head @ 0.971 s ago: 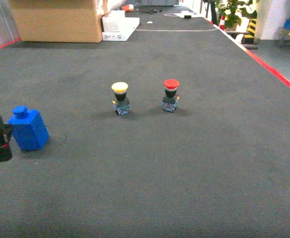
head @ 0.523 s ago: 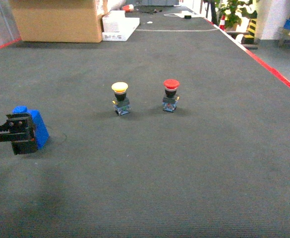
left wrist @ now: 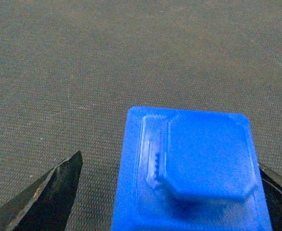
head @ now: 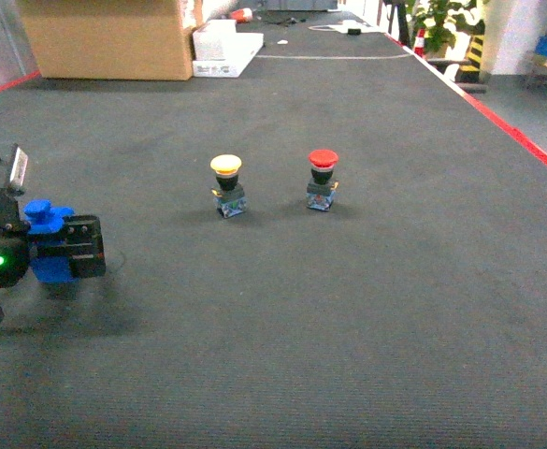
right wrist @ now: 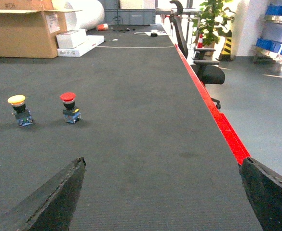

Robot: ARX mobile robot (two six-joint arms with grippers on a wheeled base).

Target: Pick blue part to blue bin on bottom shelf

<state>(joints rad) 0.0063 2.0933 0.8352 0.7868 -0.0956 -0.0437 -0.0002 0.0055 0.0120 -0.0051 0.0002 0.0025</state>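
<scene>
The blue part [head: 41,215] is a small blue block with a raised cap, standing on the dark grey mat at the far left of the head view. My left gripper [head: 71,249] is open and straddles it. In the left wrist view the blue part [left wrist: 198,154] fills the space between the black fingers. The left finger [left wrist: 59,187] stands a little apart from it and the right finger [left wrist: 275,185] is against its edge. My right gripper [right wrist: 162,161] is open over bare mat with nothing between its fingers. Blue bins on shelves are in view at the top right of the right wrist view.
A yellow push-button [head: 226,185] and a red push-button [head: 322,180] stand mid-mat. A cardboard box [head: 105,37] and white boxes [head: 224,47] sit at the far end. A red strip [right wrist: 213,115] edges the mat's right side, with an office chair [right wrist: 203,67] beyond it.
My left gripper has come in from the left edge, turned, and moved over the blue part so that its fingers now flank it. The part and the two buttons stay where they were.
</scene>
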